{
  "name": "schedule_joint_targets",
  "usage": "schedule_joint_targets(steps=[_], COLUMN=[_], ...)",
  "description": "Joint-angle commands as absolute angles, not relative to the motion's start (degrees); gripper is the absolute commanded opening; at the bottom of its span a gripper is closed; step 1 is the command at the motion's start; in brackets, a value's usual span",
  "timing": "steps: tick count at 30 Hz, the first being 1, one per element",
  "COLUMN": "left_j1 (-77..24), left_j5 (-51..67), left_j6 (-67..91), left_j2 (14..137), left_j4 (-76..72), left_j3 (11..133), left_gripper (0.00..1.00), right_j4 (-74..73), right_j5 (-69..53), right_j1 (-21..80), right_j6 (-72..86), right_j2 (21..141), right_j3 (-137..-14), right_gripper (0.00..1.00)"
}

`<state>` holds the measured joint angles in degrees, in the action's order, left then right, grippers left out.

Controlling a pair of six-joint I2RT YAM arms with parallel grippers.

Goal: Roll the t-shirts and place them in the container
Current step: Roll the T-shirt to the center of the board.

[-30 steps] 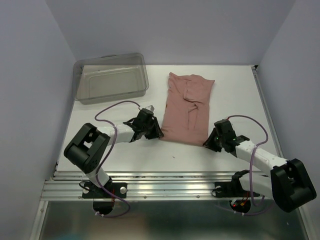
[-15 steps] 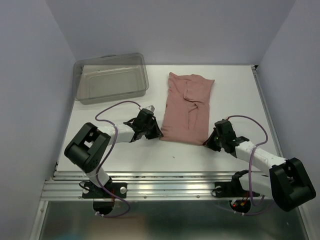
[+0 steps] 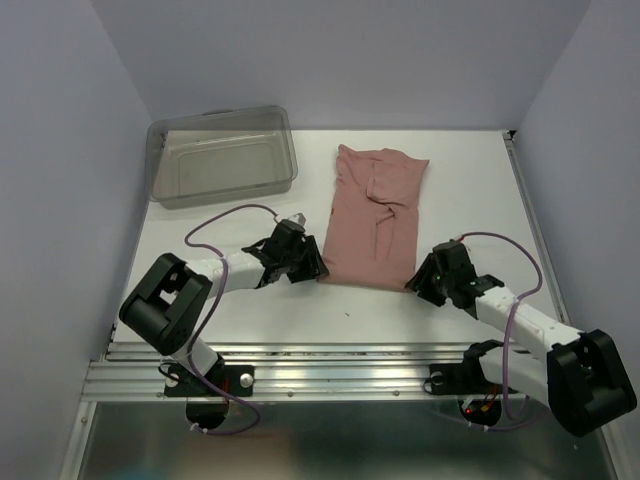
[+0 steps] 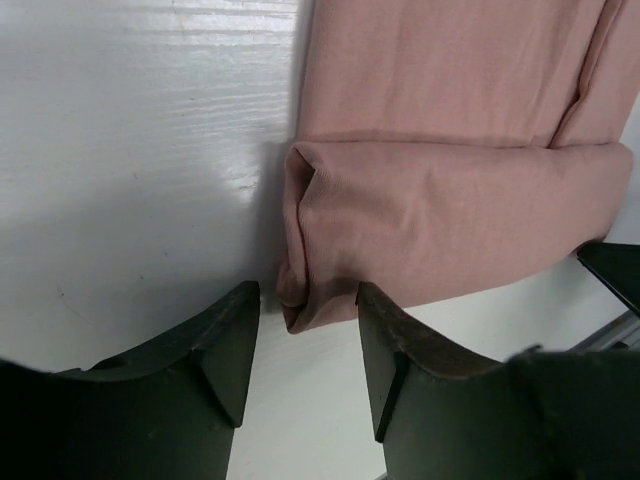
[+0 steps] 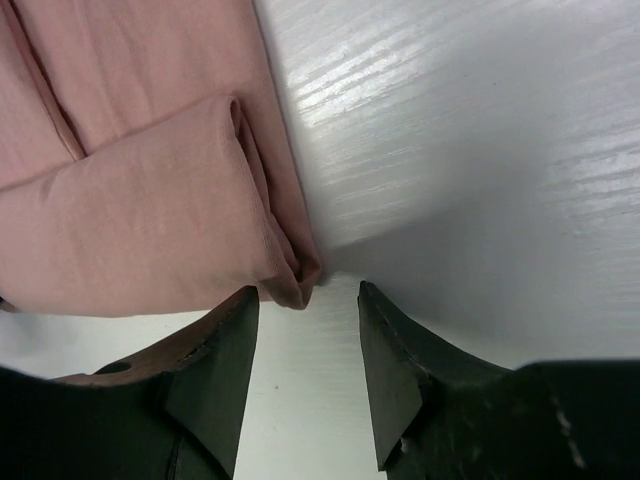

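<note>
Shirt (image 3: 375,215) lies folded into a long narrow strip on the table (image 3: 470,180), mid-right, running away from the arms. A bin (image 3: 222,155) sits far left, well apart from it. Rolling looks barely begun: the near hem is turned over into one short fat roll (image 4: 450,230), and the rest of the strip beyond it lies flat, not yet rolled. Most of the job is left, by my read.

Left arm reaches low and forward-right. The left gripper (image 3: 305,268) is at the roll's left end, fingers apart, and in the wrist view the cloth's corner sits right at the gap between the tips (image 4: 308,310), not pinched.

Right arm mirrors it, stretched low forward-left. The right gripper (image 3: 425,280) is at the roll's right end, fingers likewise spread, with the corner of the roll (image 5: 140,230) just at the tips (image 5: 308,300) and nothing clamped. Both wrists are tilted down close to the table.
</note>
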<state>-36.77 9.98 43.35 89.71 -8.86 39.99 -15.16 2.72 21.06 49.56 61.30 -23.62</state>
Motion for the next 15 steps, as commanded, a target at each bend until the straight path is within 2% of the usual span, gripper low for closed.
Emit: schedule_joint_targets(steps=[1, 3, 7, 9, 15], left_j1=[-37.2, -37.2, -37.2, -37.2, -37.2], left_j5=[7.4, 7.4, 7.4, 7.6, 11.1], left_j6=[42.0, 42.1, 42.2, 42.0, 42.2], left_j2=[87.5, 86.9, 86.5, 86.8, 88.9], left_j4=[-3.4, -3.2, -3.4, -3.5, -6.7], left_j3=[38.7, 38.6, 38.0, 38.0, 36.9], left_gripper=[0.57, 0.61, 0.61, 0.59, 0.53], right_j4=[-18.2, -18.2, -17.6, -17.0, -16.3], right_j5=[4.9, 4.9, 3.9, 2.8, 2.5], right_j1=[20.7, 20.7, 20.7, 20.7, 20.7], right_j6=[51.6, 51.8, 51.9, 52.4, 53.2], right_j2=[59.8, 60.0, 61.1, 61.2, 61.3], right_j3=[-24.0, -24.1, -24.2, -23.8, -23.2], right_gripper=[0.50, 0.51, 0.48, 0.47, 0.36])
